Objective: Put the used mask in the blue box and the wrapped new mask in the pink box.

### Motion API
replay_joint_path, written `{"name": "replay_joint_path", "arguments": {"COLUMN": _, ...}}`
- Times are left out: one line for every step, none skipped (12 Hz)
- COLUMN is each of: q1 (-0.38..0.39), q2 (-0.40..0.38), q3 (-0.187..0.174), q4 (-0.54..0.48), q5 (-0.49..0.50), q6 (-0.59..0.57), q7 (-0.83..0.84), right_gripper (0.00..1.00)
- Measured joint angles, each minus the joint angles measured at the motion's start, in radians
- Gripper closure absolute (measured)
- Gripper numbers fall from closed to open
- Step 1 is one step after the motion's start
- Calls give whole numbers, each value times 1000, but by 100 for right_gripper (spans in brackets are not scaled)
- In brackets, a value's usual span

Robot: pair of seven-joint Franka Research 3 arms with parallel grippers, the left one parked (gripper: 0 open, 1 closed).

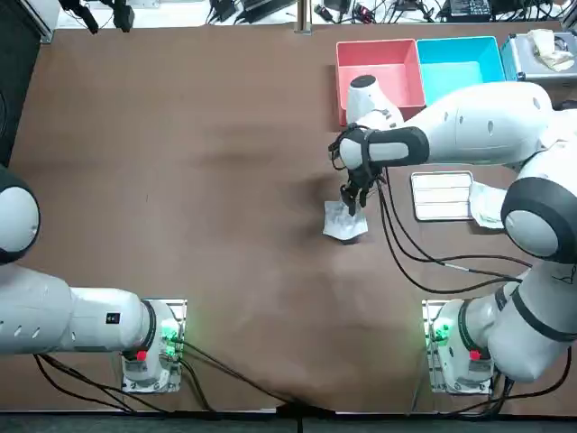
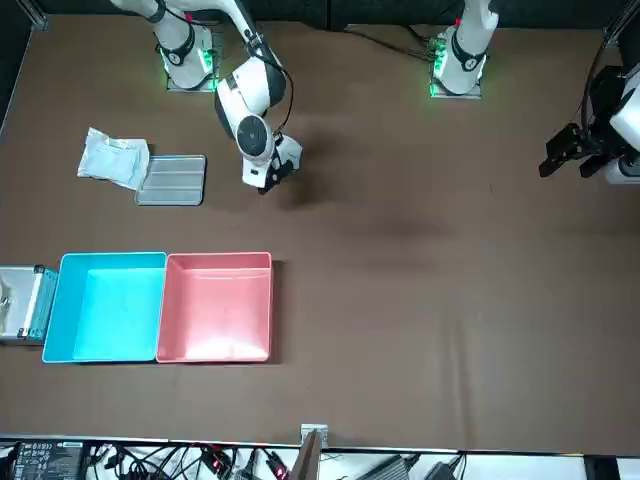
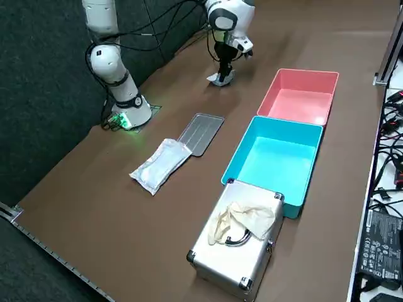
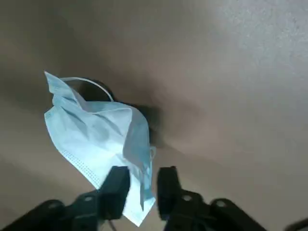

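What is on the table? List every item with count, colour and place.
used mask: 1, light blue, mid-table, under the right gripper
wrapped new mask: 1, white packet, at the robot's right
metal tray: 1, silver, beside the packet
pink box: 1, pink, far edge, empty
blue box: 1, blue, against the pink box, empty
metal case: 1, silver, beside the blue box
crumpled cloth: 1, cream, on the case
right gripper: 1, black fingers, open at the mask
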Motion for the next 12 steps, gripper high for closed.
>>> {"name": "replay_joint_path", "arguments": {"q1": 0, "q2": 3, "q3": -1, "q4": 0, "q5": 0, "q6": 0, "q7": 0, "right_gripper": 66}}
{"name": "replay_joint_path", "arguments": {"q1": 0, "q2": 5, "q3": -2, "q4": 0, "q5": 0, "q6": 0, "q7": 2, "right_gripper": 80}}
{"name": "replay_joint_path", "arguments": {"q1": 0, "q2": 6, "q3": -5, "q4": 0, "q5": 0, "q6": 0, "q7": 4, "right_gripper": 83}}
{"name": "replay_joint_path", "arguments": {"q1": 0, "q2": 5, "q3": -10, "q4": 5, "q5": 0, "q6": -4, "q7": 18, "right_gripper": 85}}
{"name": "replay_joint_path", "arguments": {"q1": -2, "q2": 4, "q3": -17, "q4": 18, "q5": 1, "q6": -21, "q7": 50, "right_gripper": 95}}
{"name": "replay_joint_path", "arguments": {"q1": -8, "q2": 1, "q3": -26, "q4": 46, "q5": 1, "q6": -59, "q7": 94, "right_gripper": 98}}
{"name": "replay_joint_path", "arguments": {"q1": -24, "q2": -5, "q3": -37, "q4": 87, "q5": 1, "q6": -118, "q7": 134, "right_gripper": 98}}
{"name": "replay_joint_path", "arguments": {"q1": -52, "q2": -11, "q3": -46, "q4": 144, "q5": 1, "q6": -189, "q7": 163, "right_gripper": 98}}
{"name": "replay_joint_path", "arguments": {"q1": -95, "q2": -20, "q3": -53, "q4": 212, "q5": 1, "q6": -267, "q7": 175, "right_gripper": 98}}
{"name": "replay_joint_path", "arguments": {"q1": -147, "q2": -26, "q3": -58, "q4": 287, "q5": 1, "q6": -347, "q7": 180, "right_gripper": 98}}
{"name": "replay_joint_path", "arguments": {"q1": -266, "q2": -41, "q3": -64, "q4": 424, "q5": 0, "q6": -473, "q7": 181, "right_gripper": 98}}
{"name": "replay_joint_path", "arguments": {"q1": -324, "q2": -48, "q3": -66, "q4": 474, "q5": 0, "q6": -503, "q7": 181, "right_gripper": 98}}
